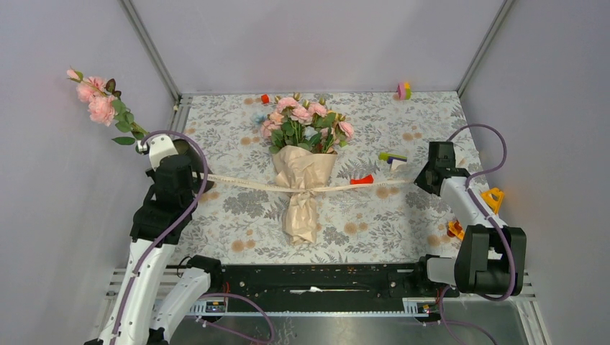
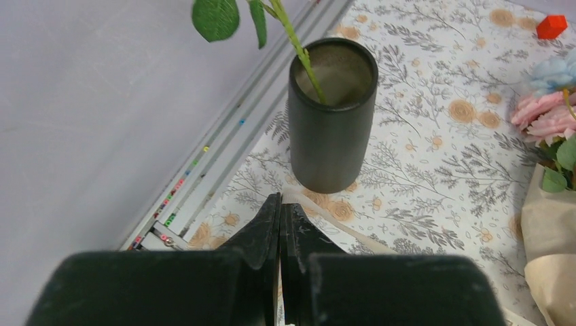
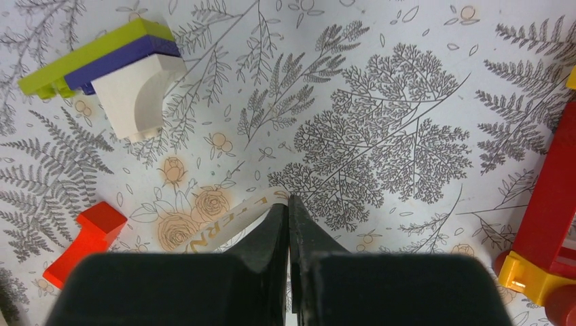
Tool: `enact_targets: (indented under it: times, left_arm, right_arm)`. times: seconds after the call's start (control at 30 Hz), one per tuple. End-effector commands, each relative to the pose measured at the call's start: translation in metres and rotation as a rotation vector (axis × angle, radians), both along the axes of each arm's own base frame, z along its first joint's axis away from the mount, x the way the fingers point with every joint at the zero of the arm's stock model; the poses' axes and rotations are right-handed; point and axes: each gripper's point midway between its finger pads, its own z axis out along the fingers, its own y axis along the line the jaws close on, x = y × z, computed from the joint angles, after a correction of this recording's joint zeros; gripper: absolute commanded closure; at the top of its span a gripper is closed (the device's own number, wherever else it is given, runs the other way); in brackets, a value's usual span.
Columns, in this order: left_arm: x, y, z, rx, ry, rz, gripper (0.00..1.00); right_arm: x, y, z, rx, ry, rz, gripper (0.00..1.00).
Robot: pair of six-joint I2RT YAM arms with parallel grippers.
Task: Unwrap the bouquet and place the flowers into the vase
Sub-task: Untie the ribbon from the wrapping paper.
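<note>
Vase, left of the bouquet: largely hidden behind the left arm in the top view. Red-and-yellow toy, right of the bouquet: cut off by the right wrist view's edge.

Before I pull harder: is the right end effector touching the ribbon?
Touching. In the right wrist view, the right end effector is shut on the cream ribbon, pinching its end.

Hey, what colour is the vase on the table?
The vase is plain matte black; it shows best in the left wrist view.
</note>
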Motion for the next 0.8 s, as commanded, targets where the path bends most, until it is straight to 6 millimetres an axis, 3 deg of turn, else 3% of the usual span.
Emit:
enact_targets:
  times: [0.0, 0.77]
  left_arm:
    - [-0.009, 0.019, 0.036, 0.078, -0.067, 0.075, 1.0]
    - [-0.04, 0.051, 0.062, 0.221, -0.064, 0.216, 1.0]
  right_arm:
    - [0.017, -0.008, 0.027, -0.022, -0.077, -0.001, 1.0]
    - [0.026, -0.035, 0.049, -0.039, -0.134, -0.08, 1.0]
